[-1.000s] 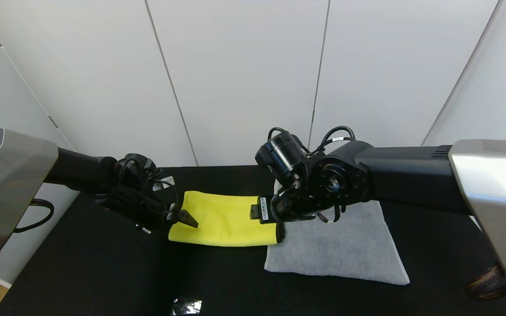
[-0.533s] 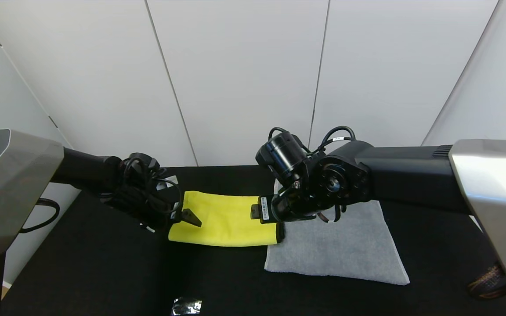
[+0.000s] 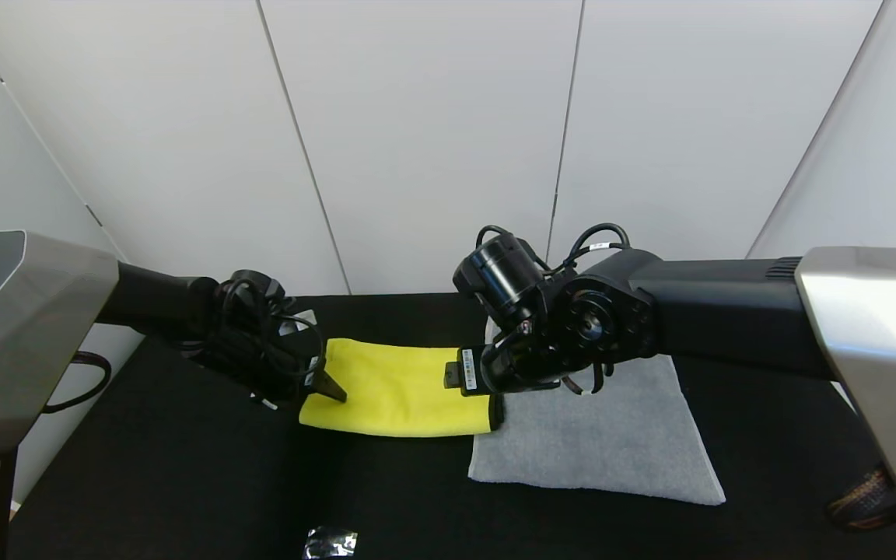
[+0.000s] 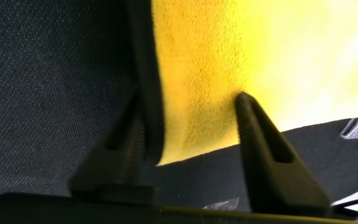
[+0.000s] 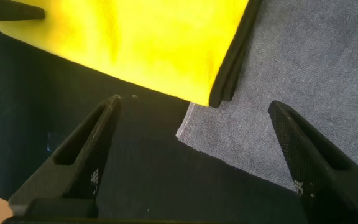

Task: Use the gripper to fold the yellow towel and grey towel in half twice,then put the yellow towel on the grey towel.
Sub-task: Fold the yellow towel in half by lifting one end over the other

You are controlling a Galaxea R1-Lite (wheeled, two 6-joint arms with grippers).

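Now the yellow towel [image 3: 397, 389] lies folded into a strip on the black table [image 3: 183, 482], its right end just overlapping the grey towel [image 3: 596, 443], which lies folded flat to its right. Change vs a sec ago: left gripper [image 4: 191, 140] has closed in from wide apart onto the strip's left end, one finger [image 4: 263, 146] on top of the yellow, the other at the black-edged hem. Jaws look mid-close w/ cloth between; can't tell if it's a firm pinch yet. Probably the start of the yellow's 2nd fold, left end over to right. Right gripper [image 5: 194, 162] hovers over the overlap, fingers wide apart, empty, same as before.

Hidden: right arm blocks the grey towel's far edge and the yellow's right far corner in head view; no orange band or tag seen.
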